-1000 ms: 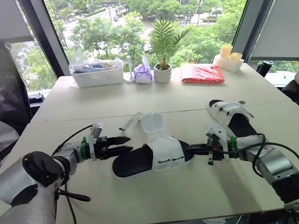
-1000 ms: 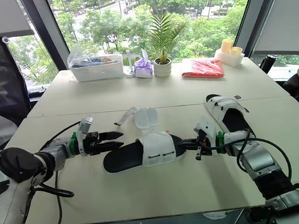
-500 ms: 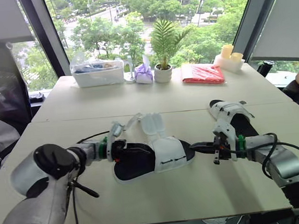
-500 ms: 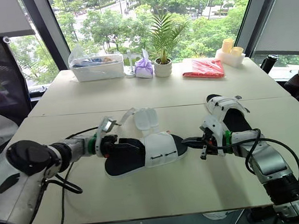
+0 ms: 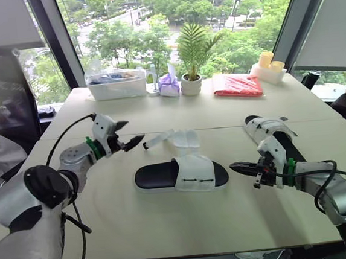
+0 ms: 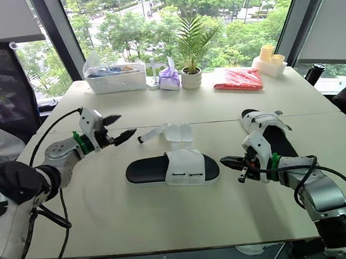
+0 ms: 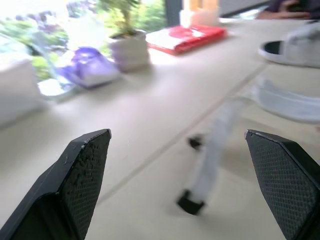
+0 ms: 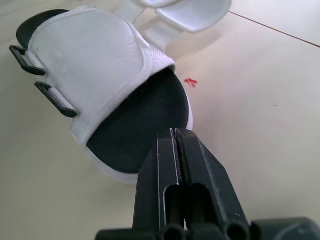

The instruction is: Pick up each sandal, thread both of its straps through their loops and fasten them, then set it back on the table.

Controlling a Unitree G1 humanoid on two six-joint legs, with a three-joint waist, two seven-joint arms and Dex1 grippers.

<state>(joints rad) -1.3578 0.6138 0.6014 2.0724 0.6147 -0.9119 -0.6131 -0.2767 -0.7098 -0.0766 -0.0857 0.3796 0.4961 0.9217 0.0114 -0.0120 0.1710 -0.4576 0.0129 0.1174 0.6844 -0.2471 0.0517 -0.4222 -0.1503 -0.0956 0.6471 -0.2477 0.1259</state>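
- Left pincer (image 5: 134, 130): gapes wide, grips nothing, aims at the black-tipped end of a loose white strap (image 5: 159, 139).
- Right pincer (image 5: 238, 168): sits pressed fully closed and empty, tip just beside the toe of the middle sandal (image 5: 183, 174), apart from it.
- Middle sandal: lies flat on the table (image 5: 169, 227), straps unthreaded and splayed behind it.
- Second sandal (image 5: 263, 126): rests on the table beside the right arm, further back.

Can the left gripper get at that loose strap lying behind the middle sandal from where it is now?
Probably yes. The left gripper is open and points at the black-tipped end of the strap, with nothing between them.
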